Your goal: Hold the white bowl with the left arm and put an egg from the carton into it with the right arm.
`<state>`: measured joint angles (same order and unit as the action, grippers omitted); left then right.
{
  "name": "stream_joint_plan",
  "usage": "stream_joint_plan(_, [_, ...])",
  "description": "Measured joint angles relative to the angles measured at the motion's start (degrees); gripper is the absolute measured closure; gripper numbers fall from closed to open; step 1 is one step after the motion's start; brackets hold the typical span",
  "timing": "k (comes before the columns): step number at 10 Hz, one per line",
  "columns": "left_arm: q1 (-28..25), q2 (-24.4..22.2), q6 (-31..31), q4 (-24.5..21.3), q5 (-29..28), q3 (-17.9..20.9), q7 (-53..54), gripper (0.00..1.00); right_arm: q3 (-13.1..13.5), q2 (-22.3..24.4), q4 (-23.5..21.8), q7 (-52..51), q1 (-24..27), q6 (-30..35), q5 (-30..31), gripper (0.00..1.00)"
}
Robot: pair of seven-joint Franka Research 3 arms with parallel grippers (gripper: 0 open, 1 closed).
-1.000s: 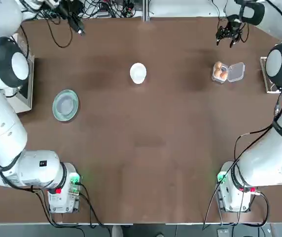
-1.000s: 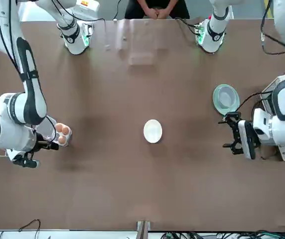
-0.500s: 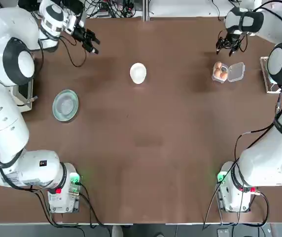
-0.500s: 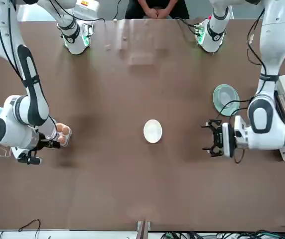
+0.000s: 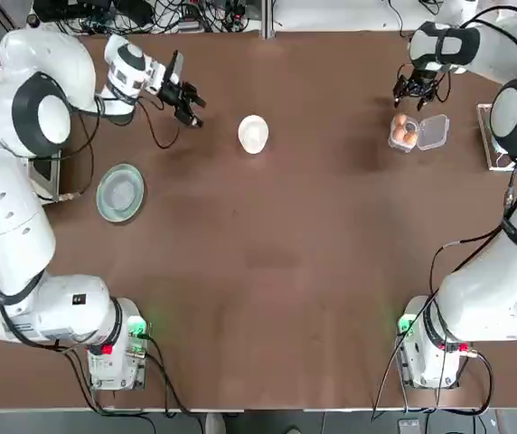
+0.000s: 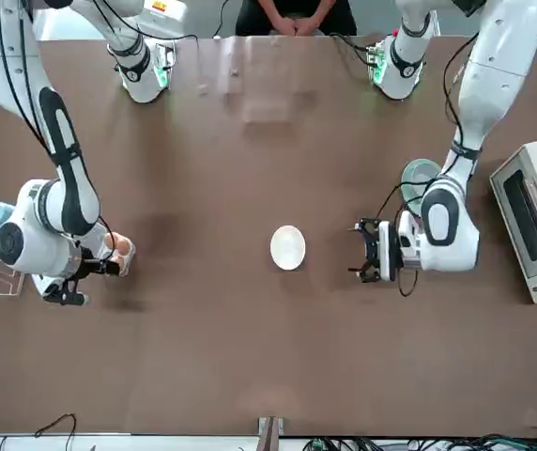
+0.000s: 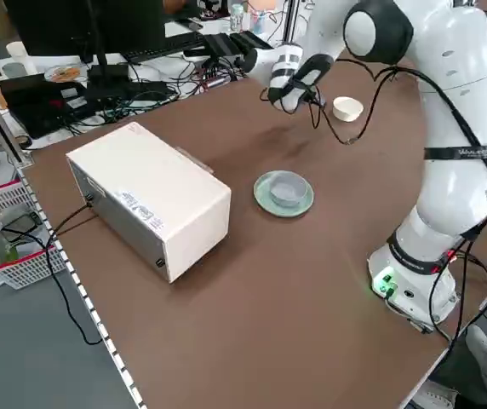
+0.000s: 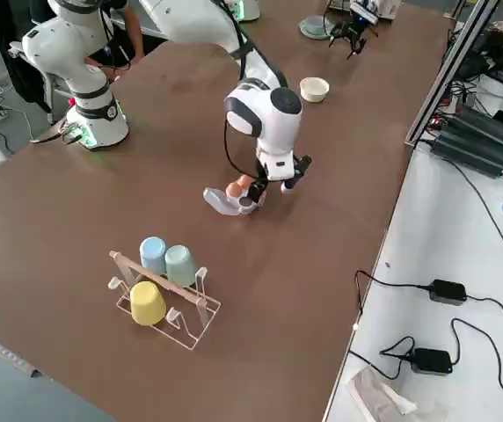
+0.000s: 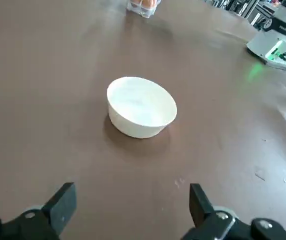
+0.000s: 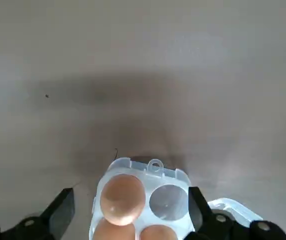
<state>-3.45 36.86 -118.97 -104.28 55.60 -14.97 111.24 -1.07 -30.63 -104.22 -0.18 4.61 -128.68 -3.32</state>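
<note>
A brown table (image 5: 277, 262) fills the scene, with cables and monitors along its far edge and a person seated beyond the arm bases in the front view. The largest thing on it is a white oven (image 7: 150, 198), at the robot's left, well apart from the bowl (image 5: 253, 133). The left arm (image 5: 23, 136) bends across toward the bowl, and the left gripper (image 5: 189, 102) hangs level just to the bowl's left, jaws spread wide, not touching it. The right arm (image 5: 512, 117) reaches over to the carton (image 5: 416, 132), well to the bowl's right; the right gripper (image 5: 413, 88) hovers just above it, jaws spread and empty. A wire rack (image 8: 165, 294) with 3 cups stands beyond the carton, farther from the bowl. A green dish (image 5: 120, 192) lies left of the bowl, nearer the bases. The carton's lid lies open, showing 3 eggs (image 10: 122, 198) and 1 empty cup. The bowl sits upright and empty.
</note>
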Motion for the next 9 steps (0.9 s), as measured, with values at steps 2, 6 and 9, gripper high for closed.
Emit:
stream_joint_plan(2, [0.4, 2.9, -0.6, -0.1, 1.2, -1.3, 5.9, 0.00, -0.2, 0.0, -2.3, -0.1, 0.0, -3.2, 0.0, 0.00])
stream_joint_plan(6, [3.1, 6.1, -3.4, 1.4, 2.4, -1.6, 7.8, 0.01, -0.6, 0.1, -3.4, -0.2, -0.5, -5.4, 0.0, 0.00])
stream_joint_plan(9, [5.7, 8.4, -4.1, 3.9, 5.1, -1.7, 8.7, 0.01, -0.6, 0.1, -5.0, -0.2, -0.6, -6.3, 0.0, 0.00])
